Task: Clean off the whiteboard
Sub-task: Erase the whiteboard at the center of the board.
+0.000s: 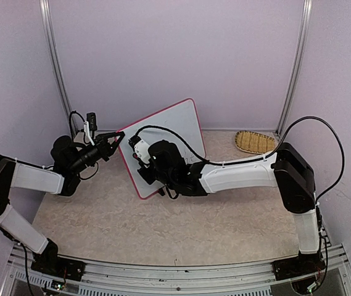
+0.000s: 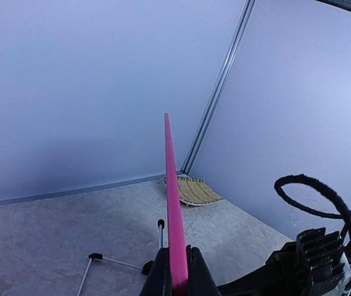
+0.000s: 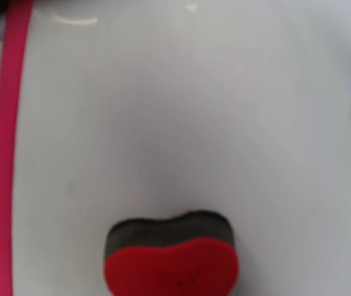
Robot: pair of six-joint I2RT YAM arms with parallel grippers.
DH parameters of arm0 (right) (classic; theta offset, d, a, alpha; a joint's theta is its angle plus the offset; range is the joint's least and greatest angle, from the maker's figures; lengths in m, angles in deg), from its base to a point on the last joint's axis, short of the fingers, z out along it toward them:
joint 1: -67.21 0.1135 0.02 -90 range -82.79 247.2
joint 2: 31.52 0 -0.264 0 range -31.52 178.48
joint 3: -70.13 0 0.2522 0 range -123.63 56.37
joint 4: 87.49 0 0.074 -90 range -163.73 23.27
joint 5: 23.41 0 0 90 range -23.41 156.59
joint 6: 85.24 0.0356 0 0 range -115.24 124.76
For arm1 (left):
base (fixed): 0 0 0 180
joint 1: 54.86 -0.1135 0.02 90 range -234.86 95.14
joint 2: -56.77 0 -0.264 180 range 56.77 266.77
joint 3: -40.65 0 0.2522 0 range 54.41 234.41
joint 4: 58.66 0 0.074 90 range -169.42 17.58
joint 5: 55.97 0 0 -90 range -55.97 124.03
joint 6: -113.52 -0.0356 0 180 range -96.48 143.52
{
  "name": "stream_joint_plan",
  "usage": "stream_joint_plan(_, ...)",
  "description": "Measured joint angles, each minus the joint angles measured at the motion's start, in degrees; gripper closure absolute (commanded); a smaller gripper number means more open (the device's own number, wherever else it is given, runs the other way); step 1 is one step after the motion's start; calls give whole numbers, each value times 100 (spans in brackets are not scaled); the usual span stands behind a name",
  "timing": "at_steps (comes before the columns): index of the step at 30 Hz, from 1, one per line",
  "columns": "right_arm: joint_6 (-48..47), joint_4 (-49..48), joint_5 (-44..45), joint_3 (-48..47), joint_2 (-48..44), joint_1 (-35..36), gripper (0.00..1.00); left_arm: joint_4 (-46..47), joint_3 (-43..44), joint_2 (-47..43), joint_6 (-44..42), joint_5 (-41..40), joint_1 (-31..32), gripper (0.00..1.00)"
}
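The whiteboard (image 1: 174,126), white with a pink-red frame, stands tilted on edge mid-table. My left gripper (image 1: 119,135) is shut on its left frame edge; the left wrist view shows both fingers (image 2: 160,277) clamped on the pink frame (image 2: 172,197). My right gripper (image 1: 144,168) is against the board's lower left face, holding a red eraser with a black felt pad (image 3: 170,259) on the white surface (image 3: 194,117). Its own fingers are hidden in the right wrist view. The surface around the eraser shows no marker lines. The pink frame (image 3: 5,154) runs down the left.
A woven bamboo tray (image 1: 254,142) lies at the back right, and also shows in the left wrist view (image 2: 195,190). The board's thin wire legs with black feet (image 2: 160,224) rest on the table behind it. Walls close the back and sides.
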Motion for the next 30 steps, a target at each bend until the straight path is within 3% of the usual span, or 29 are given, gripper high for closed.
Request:
stream_joint_plan(17, 380, -160, 164, 1322, 13, 146, 83, -50, 52, 0, -63, 50, 33, 100)
stream_joint_plan(30, -26, -114, 393, 748, 96, 260, 83, -107, 72, 0, -66, -9, 35, 100)
